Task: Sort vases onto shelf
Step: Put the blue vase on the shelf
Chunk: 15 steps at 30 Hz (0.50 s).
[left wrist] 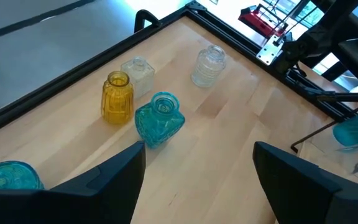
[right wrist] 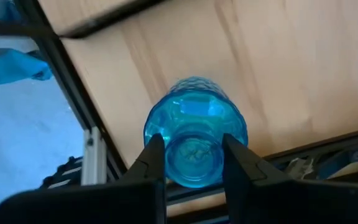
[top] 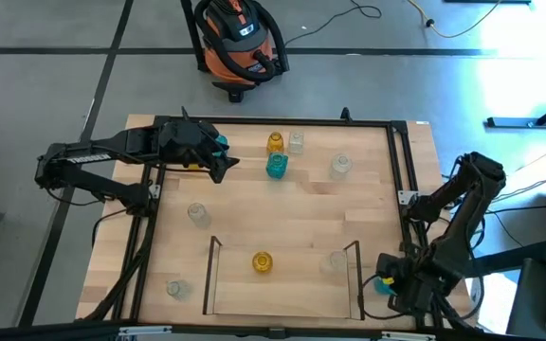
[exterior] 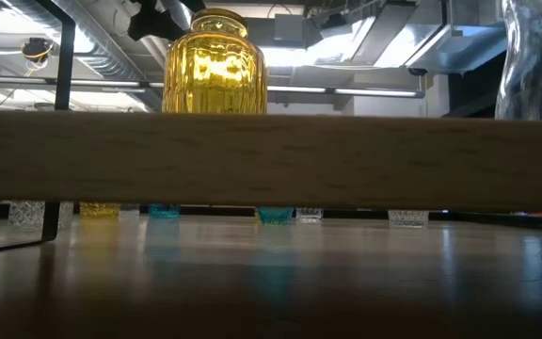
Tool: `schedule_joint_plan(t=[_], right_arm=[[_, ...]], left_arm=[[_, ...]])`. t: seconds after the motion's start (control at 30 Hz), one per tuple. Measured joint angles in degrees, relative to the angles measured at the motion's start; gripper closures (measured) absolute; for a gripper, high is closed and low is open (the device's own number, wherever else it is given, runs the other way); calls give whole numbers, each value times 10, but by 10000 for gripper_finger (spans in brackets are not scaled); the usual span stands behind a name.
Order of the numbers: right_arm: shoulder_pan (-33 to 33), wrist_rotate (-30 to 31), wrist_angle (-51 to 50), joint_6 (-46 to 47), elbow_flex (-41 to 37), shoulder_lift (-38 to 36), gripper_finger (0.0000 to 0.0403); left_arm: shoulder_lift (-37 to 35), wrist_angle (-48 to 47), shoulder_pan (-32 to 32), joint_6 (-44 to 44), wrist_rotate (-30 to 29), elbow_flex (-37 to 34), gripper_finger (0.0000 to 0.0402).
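My right gripper (top: 384, 282) is shut on a teal-blue vase (right wrist: 194, 134) near the table's near right corner, just right of the shelf's (top: 282, 284) dark rail. An amber vase (top: 262, 261) and a clear vase (top: 336, 261) stand on their bases on the shelf. My left gripper (top: 224, 163) hangs open at the far left, touching nothing. Ahead of it stand an amber vase (left wrist: 117, 98), a squarish clear vase (left wrist: 138, 73), a teal vase (left wrist: 159, 120) and a ribbed clear vase (left wrist: 209, 65). Another teal vase (left wrist: 5, 176) stands beside it. My right gripper pinches the teal-blue vase's neck, just below the mouth (right wrist: 194, 163), between its two fingers (right wrist: 156, 158). The fingers come from above, pointing down. The vase's wider body hangs below them, mouth up. Whether its base is clear of the wood, I cannot tell.
Two more clear vases stand left of the shelf: one (top: 197, 213) mid-table, one (top: 174, 288) near the front edge. A black frame (top: 401, 170) borders the tabletop. An orange shop vacuum (top: 240, 43) stands on the floor beyond the far edge.
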Motion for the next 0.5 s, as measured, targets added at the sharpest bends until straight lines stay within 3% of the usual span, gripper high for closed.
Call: schedule_joint_plan(t=[0.23, 0.5], right_arm=[[-56, -30, -87, -99, 85, -5, 337], [-92, -44, -208, -148, 198, -5, 337]], left_arm=[[0, 10, 0, 2, 0, 0, 113], [0, 22, 0, 2, -1, 0, 113]])
